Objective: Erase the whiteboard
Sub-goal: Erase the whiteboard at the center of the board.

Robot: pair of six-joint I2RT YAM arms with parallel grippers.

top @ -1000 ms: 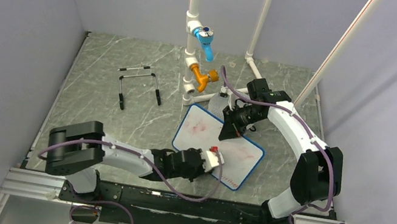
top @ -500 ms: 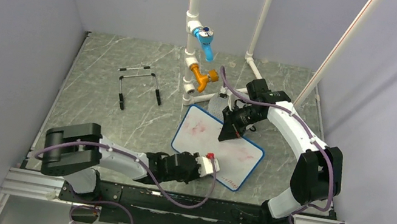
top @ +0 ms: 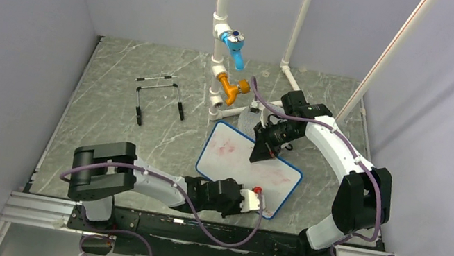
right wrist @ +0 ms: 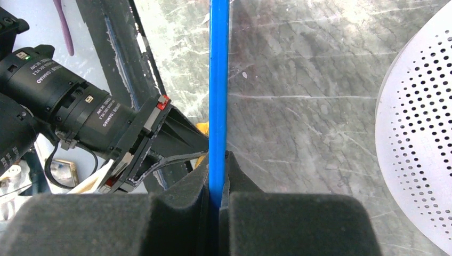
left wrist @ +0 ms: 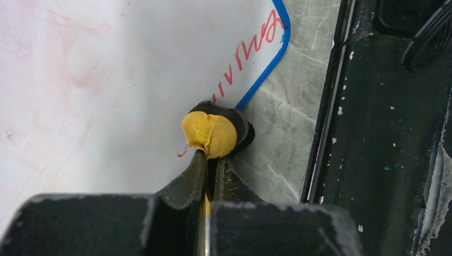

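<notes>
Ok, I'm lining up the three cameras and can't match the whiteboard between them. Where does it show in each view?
Top external: the whiteboard sits mid-picture, between the two arms.
Left wrist: its white face fills the upper left, with a blue corner at the top.
Right wrist: only its blue frame edge shows, a vertical strip pinched by the right gripper.
Shared landmark: the left gripper, holding a yellow pad at the board's near edge.
</notes>
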